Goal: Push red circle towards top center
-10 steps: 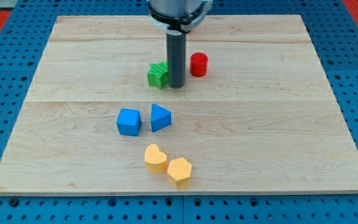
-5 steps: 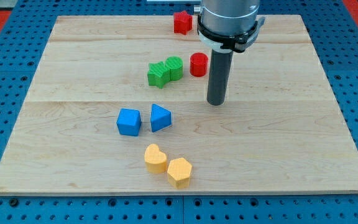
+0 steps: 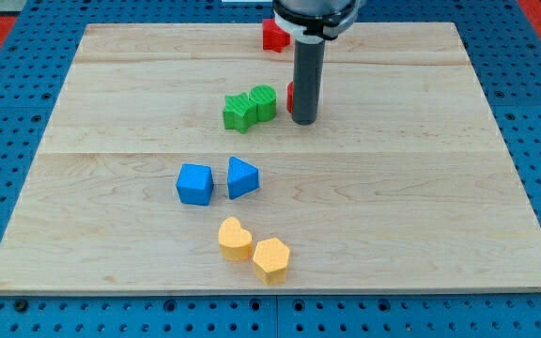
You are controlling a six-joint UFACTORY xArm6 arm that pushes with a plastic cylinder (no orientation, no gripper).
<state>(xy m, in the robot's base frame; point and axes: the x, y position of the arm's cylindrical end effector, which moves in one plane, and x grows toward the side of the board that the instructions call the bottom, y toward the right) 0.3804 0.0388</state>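
Red circle almost fully hidden behind the dark rod; only a thin red sliver visible at the rod's left edge, above the middle of the worktop. Shape not confirmable from the visible part. Red block at the view's top, partly cut off by the arm housing; outline hard to make out. No jaws fitted: straight rod only, nothing gripped. My tip down on the worktop, directly in front of the red circle, on its bottom side; contact or small gap not discernible. Green blocks just to the view's left of my tip: a star-like green block touching a rounded green block. Lower down, blue cube beside blue wedge-like block, a narrow gap between. Near the view's bottom, yellow heart touching yellow hexagon. No containers on the worktop.
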